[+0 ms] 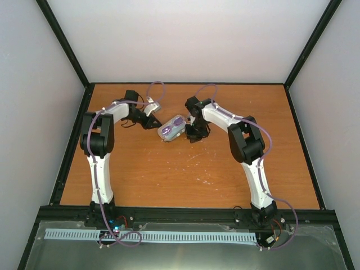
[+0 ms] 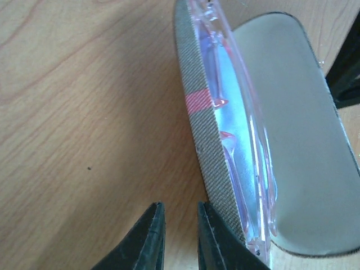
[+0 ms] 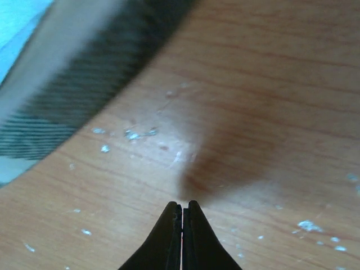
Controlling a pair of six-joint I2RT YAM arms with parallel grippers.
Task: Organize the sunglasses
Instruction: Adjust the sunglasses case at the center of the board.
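Note:
The brown grey-striped case (image 1: pixel 181 129) lies open at the table's middle back. The sunglasses (image 1: pixel 170 127), with a thin pink frame, lie inside it on the light blue cloth. In the left wrist view the case wall (image 2: pixel 198 121) runs up the middle, with the sunglasses (image 2: pixel 260 163) on the cloth (image 2: pixel 233 121) behind it and the grey lid lining (image 2: pixel 306 146) to the right. My left gripper (image 1: pixel 152 122) (image 2: pixel 179 207) is slightly open and empty, its right fingertip against the case wall. My right gripper (image 1: pixel 194 135) (image 3: pixel 183 203) is shut and empty over bare wood to the case's right.
The case (image 3: pixel 84 84) and a corner of the cloth (image 3: pixel 17 19) show blurred at the upper left of the right wrist view. White specks (image 3: pixel 132 135) dot the wooden table (image 1: pixel 185 174). Black rails and white walls enclose the table (image 1: pixel 292 84).

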